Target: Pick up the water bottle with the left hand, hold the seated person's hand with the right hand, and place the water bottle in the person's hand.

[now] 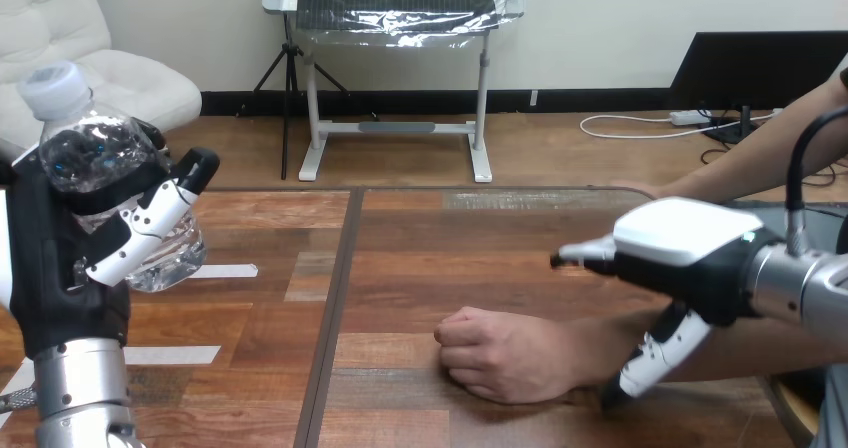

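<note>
Person's hand [510, 353]: lying curled in a loose fist on the wooden counter [450, 238], arm reaching in from the right.
Water bottle [95, 148]: being held up off the counter, well to the left of the person's hand and higher, leaning slightly, white cap [55, 88] uppermost.
Left hand [50, 248]: clamping round the water bottle, fingers [140, 228] wrapping its middle.
Right hand [700, 258]: hovering just right of and above the person's hand, over the wrist. Its fingers are stretching straight out and its thumb [650, 358] is pointing down in front of the wrist, gripping nothing. I cannot tell whether it is touching.
Tape strips [225, 270]: lying left of the person's hand.
</note>
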Motion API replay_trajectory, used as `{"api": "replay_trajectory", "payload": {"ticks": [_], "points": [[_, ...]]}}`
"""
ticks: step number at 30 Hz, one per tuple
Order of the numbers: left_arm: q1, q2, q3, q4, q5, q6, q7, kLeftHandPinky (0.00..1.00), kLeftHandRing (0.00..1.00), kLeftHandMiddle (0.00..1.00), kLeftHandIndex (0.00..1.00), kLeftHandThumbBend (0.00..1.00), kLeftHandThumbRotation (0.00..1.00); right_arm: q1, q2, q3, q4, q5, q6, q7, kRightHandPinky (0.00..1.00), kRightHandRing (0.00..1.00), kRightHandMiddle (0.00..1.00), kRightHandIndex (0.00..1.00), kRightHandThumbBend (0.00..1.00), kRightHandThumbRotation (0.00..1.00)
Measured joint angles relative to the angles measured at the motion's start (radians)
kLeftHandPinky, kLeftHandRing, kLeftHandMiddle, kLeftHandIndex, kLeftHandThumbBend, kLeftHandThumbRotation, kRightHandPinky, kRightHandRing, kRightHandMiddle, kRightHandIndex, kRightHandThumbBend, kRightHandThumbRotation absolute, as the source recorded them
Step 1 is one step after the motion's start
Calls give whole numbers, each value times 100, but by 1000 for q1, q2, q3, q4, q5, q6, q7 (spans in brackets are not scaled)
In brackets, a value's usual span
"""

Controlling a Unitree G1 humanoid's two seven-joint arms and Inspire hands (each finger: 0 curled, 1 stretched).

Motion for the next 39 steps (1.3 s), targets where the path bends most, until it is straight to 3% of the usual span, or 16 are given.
{"api": "replay_trajectory", "payload": {"ticks": [12,39], "points": [[0,0,0,0,-5,0,-1,21,26,32,38,49,0,9,0,25,37,-18,-3,0,94,92,93,95,100,65],[1,0,1,0,7,-6,2,21,26,32,38,50,0,4,1,80,142,-74,-33,-46,90,91,92,94,100,67]]}}
